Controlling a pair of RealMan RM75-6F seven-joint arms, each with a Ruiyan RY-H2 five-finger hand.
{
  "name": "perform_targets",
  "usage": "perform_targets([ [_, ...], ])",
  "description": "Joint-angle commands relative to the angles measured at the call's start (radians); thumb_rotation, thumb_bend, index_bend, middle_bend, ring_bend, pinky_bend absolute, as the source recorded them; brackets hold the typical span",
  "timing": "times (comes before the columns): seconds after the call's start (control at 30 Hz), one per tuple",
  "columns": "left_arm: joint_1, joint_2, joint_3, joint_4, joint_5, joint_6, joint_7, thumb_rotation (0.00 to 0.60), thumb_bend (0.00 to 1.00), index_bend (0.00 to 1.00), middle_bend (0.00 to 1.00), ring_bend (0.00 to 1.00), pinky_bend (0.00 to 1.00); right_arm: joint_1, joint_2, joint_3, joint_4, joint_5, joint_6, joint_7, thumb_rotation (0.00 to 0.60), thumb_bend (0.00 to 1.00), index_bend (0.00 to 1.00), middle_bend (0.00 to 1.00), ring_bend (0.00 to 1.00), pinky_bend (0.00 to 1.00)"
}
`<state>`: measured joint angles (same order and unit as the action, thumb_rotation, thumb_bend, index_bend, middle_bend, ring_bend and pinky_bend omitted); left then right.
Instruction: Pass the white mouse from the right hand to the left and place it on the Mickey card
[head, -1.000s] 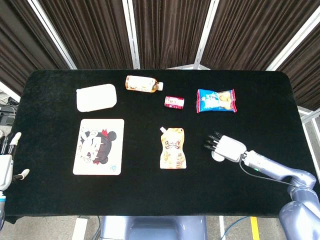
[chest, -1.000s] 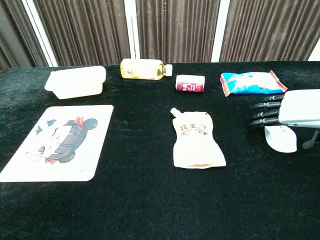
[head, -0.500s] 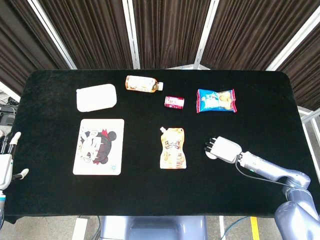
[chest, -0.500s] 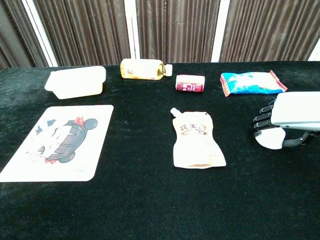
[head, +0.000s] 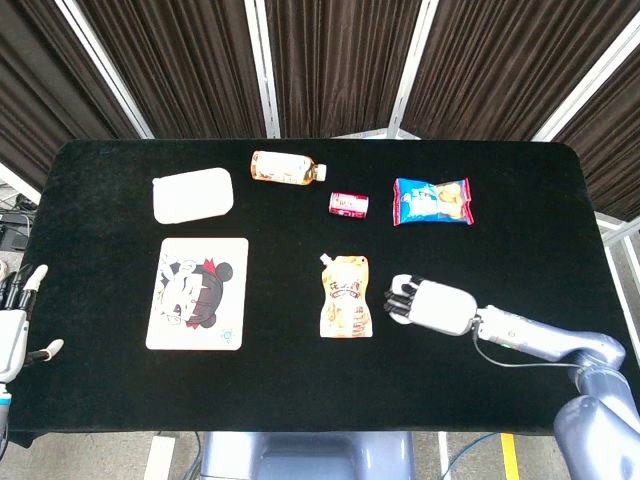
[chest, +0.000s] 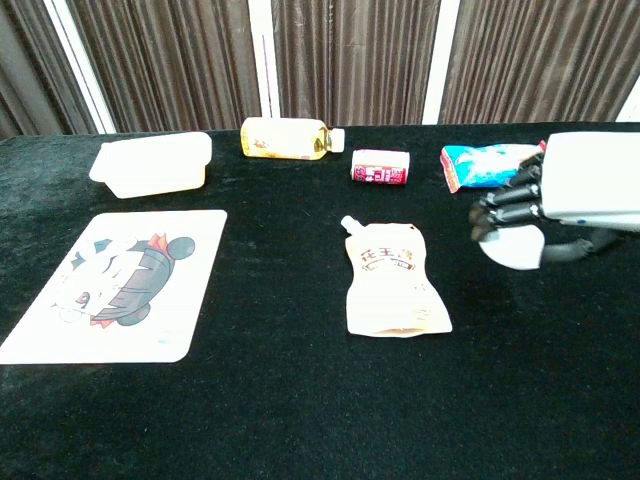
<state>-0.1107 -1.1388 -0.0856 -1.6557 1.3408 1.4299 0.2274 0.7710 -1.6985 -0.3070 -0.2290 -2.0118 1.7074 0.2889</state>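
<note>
Hanging just off the left edge of the black-clothed table (head: 100, 400), the robot's left hand (head: 14, 320) holds nothing, its pale fingers apart. Near that edge lies the flat rectangular Mickey card (head: 198, 293), with a white lidded plastic box (head: 193, 194) beyond it toward the far edge. Further along the far side sit a yellow drink bottle on its side (head: 285, 168), a small red can (head: 349, 204) and a blue snack packet (head: 432, 201). Toward the middle lies an orange spouted pouch (head: 346, 296). Just right of the pouch, the right hand (head: 428, 304) grips the white mouse (chest: 511, 245) from above, dark fingers curled round it, lifted clear of the cloth in the chest view.
</note>
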Motion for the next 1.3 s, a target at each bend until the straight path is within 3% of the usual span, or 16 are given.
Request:
perform_targets([
  [0.03, -0.002, 0.015, 0.007, -0.010, 0.014, -0.008, -0.022, 0.600, 0.00, 0.00, 0.00, 0.00, 0.00, 0.106, 0.041, -0.011, -0.137, -0.047, 0.038, -0.124, 0.600, 0.55, 0.49, 0.58, 0.45, 0.57],
  [0.3, -0.009, 0.036, 0.012, -0.007, 0.024, -0.028, -0.071, 0.600, 0.00, 0.00, 0.00, 0.00, 0.00, 0.284, 0.104, 0.003, -0.528, -0.104, -0.185, -0.339, 0.600, 0.55, 0.49, 0.58, 0.45, 0.57],
  [0.5, -0.011, 0.046, 0.011, -0.001, 0.021, -0.037, -0.099, 0.600, 0.00, 0.00, 0.00, 0.00, 0.00, 0.357, 0.101, 0.030, -0.677, -0.115, -0.340, -0.415, 0.600, 0.55, 0.49, 0.58, 0.45, 0.57],
  [0.67, -0.012, 0.054, 0.006, 0.009, 0.006, -0.046, -0.123, 0.600, 0.00, 0.00, 0.00, 0.00, 0.00, 0.389, 0.060, 0.037, -0.695, -0.133, -0.423, -0.429, 0.600, 0.55, 0.49, 0.58, 0.45, 0.57],
  [0.93, -0.015, 0.057, 0.003, 0.022, -0.007, -0.057, -0.139, 0.600, 0.00, 0.00, 0.00, 0.00, 0.00, 0.384, -0.014, 0.035, -0.627, -0.137, -0.456, -0.399, 0.600, 0.52, 0.48, 0.57, 0.44, 0.55],
  [0.97, -0.016, 0.057, 0.003, 0.023, -0.008, -0.057, -0.138, 0.600, 0.00, 0.00, 0.00, 0.00, 0.00, 0.383, -0.022, 0.035, -0.618, -0.138, -0.456, -0.397, 0.600, 0.45, 0.42, 0.53, 0.41, 0.52],
  [1.03, -0.016, 0.055, 0.003, 0.023, -0.009, -0.058, -0.135, 0.600, 0.00, 0.00, 0.00, 0.00, 0.00, 0.377, -0.031, 0.037, -0.603, -0.131, -0.469, -0.403, 0.600, 0.25, 0.22, 0.34, 0.27, 0.39],
  [1.07, -0.017, 0.054, 0.004, 0.023, -0.009, -0.058, -0.133, 0.600, 0.00, 0.00, 0.00, 0.00, 0.00, 0.373, -0.031, 0.039, -0.600, -0.121, -0.490, -0.414, 0.600, 0.12, 0.09, 0.21, 0.17, 0.30],
  [1.1, -0.017, 0.054, 0.004, 0.023, -0.009, -0.059, -0.131, 0.600, 0.00, 0.00, 0.00, 0.00, 0.00, 0.368, -0.029, 0.042, -0.604, -0.110, -0.508, -0.424, 0.600, 0.04, 0.03, 0.11, 0.08, 0.23],
  [1.17, -0.019, 0.051, 0.005, 0.023, -0.010, -0.062, -0.126, 0.600, 0.00, 0.00, 0.00, 0.00, 0.00, 0.355, -0.017, 0.053, -0.633, -0.084, -0.537, -0.453, 0.600, 0.00, 0.00, 0.03, 0.02, 0.19],
  [1.3, -0.021, 0.048, 0.007, 0.023, -0.013, -0.067, -0.119, 0.600, 0.00, 0.00, 0.00, 0.00, 0.00, 0.332, 0.020, 0.064, -0.690, -0.060, -0.533, -0.482, 0.600, 0.00, 0.00, 0.00, 0.00, 0.18],
])
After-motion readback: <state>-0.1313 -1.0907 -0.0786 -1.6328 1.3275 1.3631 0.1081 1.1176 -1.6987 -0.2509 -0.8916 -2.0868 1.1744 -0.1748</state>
